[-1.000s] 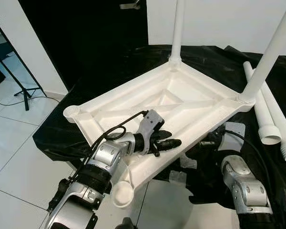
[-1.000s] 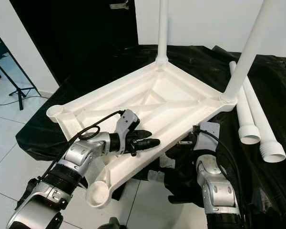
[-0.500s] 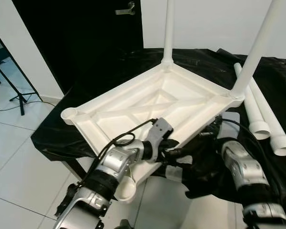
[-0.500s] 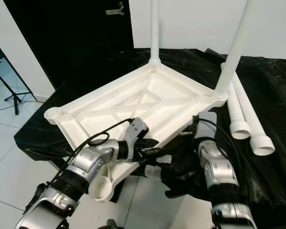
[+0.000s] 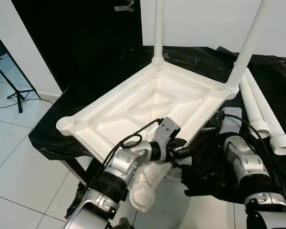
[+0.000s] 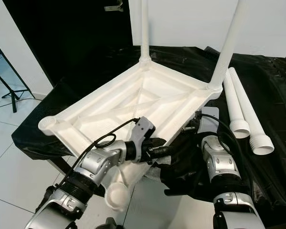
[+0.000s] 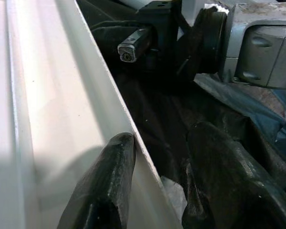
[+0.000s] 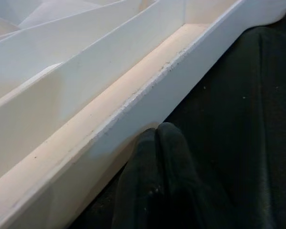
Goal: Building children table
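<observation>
While the table top lies upside down, these things can be seen:

Table top: the white table top (image 5: 148,102) is resting upside down on a black sheet (image 5: 195,62), with its near corner hanging out past the edge over the floor (image 5: 14,167).

Legs fitted: two white legs (image 5: 158,28) are standing up in the far corners.

Legs left: two loose legs (image 5: 264,112) are lying on the sheet, just beside the table top on the right.

Empty holes: a round hole (image 5: 66,125) on the left corner and one (image 5: 142,196) on the near corner have no leg yet.

Left gripper: the left gripper (image 5: 183,151) is set over the near side wall. In the left wrist view one finger (image 7: 102,188) is seen inside the wall and the other outside, with a gap between the wall and the outer finger.

Right gripper: the right gripper (image 8: 157,157) is pressed together, with its tip touching the outside of the same wall, low down by the sheet.

Step in hand: the table top is probably being moved or held steady so the next leg can be put in.

How to do it well: the wall should be held tight and moved slowly, so the two standing legs are not knocked loose. The near corner should be kept from tipping off the edge. The loose legs should not be bumped.
</observation>
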`<state>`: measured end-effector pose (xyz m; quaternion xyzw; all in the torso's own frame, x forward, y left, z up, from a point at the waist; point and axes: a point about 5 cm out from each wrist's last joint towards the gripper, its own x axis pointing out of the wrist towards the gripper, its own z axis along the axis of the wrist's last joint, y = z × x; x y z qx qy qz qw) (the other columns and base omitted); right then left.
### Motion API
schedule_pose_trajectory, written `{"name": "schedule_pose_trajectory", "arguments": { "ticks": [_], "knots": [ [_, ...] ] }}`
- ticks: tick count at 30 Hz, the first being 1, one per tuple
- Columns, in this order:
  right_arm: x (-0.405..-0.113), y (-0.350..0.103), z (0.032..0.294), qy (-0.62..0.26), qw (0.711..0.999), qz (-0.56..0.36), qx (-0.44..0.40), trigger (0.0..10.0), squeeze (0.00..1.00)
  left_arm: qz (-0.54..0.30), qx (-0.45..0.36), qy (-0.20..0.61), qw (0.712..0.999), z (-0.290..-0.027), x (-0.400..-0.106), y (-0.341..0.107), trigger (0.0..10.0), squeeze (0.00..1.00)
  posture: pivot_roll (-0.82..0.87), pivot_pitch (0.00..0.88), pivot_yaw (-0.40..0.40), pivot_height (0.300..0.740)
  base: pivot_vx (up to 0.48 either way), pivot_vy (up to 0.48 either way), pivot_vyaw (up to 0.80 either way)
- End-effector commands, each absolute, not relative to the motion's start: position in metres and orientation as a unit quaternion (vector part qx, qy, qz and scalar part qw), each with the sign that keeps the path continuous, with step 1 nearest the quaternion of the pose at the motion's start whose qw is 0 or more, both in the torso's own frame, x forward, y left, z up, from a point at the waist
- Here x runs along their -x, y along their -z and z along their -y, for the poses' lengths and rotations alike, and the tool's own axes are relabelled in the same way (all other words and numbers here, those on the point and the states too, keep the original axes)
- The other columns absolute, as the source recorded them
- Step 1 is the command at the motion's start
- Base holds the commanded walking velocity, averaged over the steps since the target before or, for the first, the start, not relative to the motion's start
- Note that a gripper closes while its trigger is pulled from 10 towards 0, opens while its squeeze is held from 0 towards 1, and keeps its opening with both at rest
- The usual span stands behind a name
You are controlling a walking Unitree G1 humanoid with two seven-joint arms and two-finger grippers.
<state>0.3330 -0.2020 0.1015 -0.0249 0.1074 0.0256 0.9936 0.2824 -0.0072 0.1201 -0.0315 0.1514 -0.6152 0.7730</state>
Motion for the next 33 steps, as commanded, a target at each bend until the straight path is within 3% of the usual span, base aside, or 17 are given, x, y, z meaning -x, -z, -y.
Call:
{"name": "schedule_pose_trajectory", "arguments": {
  "ticks": [1,3,7,9,12,18,19,21,26,27,28,29,30,33],
  "knots": [
    [-0.340,-0.116,0.185,-0.066,0.995,-0.068,0.014,10.0,0.00,-0.140,0.033,0.642,0.753,0.020,-0.277,-0.125,10.0,0.00,0.13,0.000,0.044,0.740,0.000,0.000,0.00],
    [-0.330,-0.122,0.175,-0.058,0.998,-0.028,0.021,10.0,0.00,-0.119,0.051,0.605,0.786,0.028,-0.287,-0.128,10.0,0.00,0.11,0.000,0.053,0.740,0.000,0.000,0.00],
    [-0.325,-0.126,0.172,-0.049,0.998,-0.012,0.032,10.0,0.00,-0.113,0.058,0.581,0.804,0.030,-0.292,-0.129,10.0,0.00,0.11,0.000,0.054,0.740,0.000,0.000,0.00],
    [-0.317,-0.133,0.171,-0.034,0.998,0.011,0.044,10.0,0.00,-0.094,0.065,0.534,0.838,0.027,-0.304,-0.134,10.0,0.00,0.10,0.000,0.053,0.740,0.000,0.000,0.00],
    [-0.310,-0.140,0.177,-0.002,0.998,0.025,0.051,10.0,0.00,-0.075,0.076,0.499,0.860,0.020,-0.315,-0.141,10.0,0.00,0.10,0.000,0.051,0.740,0.000,0.000,0.00],
    [-0.299,-0.147,0.189,0.041,0.997,0.033,0.060,10.0,0.00,-0.065,0.089,0.502,0.858,0.011,-0.321,-0.148,10.0,0.00,0.09,0.000,0.048,0.740,0.000,0.000,0.00],
    [-0.290,-0.149,0.193,0.063,0.995,0.033,0.067,10.0,0.00,-0.073,0.084,0.528,0.842,0.004,-0.319,-0.146,10.0,0.00,0.09,0.000,0.047,0.740,0.000,0.000,0.00],
    [-0.290,-0.149,0.193,0.063,0.995,0.033,0.067,10.0,0.00,-0.073,0.084,0.528,0.842,0.004,-0.319,-0.146,10.0,0.00,0.09,0.000,0.047,0.740,0.000,0.000,0.00],
    [-0.282,-0.148,0.196,0.084,0.993,0.029,0.073,10.0,0.00,-0.102,0.050,0.577,0.808,-0.009,-0.309,-0.135,10.0,0.00,0.09,0.000,0.048,0.740,0.000,0.000,0.00],
    [-0.279,-0.147,0.198,0.091,0.993,0.028,0.073,10.0,0.00,-0.122,0.028,0.591,0.797,-0.018,-0.304,-0.127,10.0,0.13,0.09,0.000,0.046,0.740,0.000,0.000,0.00],
    [-0.278,-0.147,0.199,0.094,0.993,0.028,0.073,10.0,0.00,-0.135,0.015,0.592,0.794,-0.025,-0.302,-0.123,10.0,0.69,0.09,0.000,0.046,0.740,0.000,0.000,0.00],
    [-0.278,-0.147,0.199,0.094,0.993,0.028,0.073,10.0,0.00,-0.135,0.015,0.592,0.794,-0.025,-0.302,-0.123,10.0,0.69,0.09,0.000,0.046,0.740,0.000,0.000,0.00],
    [-0.277,-0.148,0.200,0.096,0.992,0.028,0.072,10.0,0.00,-0.145,0.009,0.586,0.797,-0.030,-0.303,-0.121,10.0,1.00,0.09,0.000,0.044,0.740,0.000,0.000,0.00],
    [-0.277,-0.150,0.201,0.097,0.992,0.031,0.071,10.0,0.00,-0.147,0.001,0.578,0.803,-0.034,-0.304,-0.120,10.0,1.00,0.09,0.000,0.044,0.740,0.000,0.000,0.00]
  ]
}}
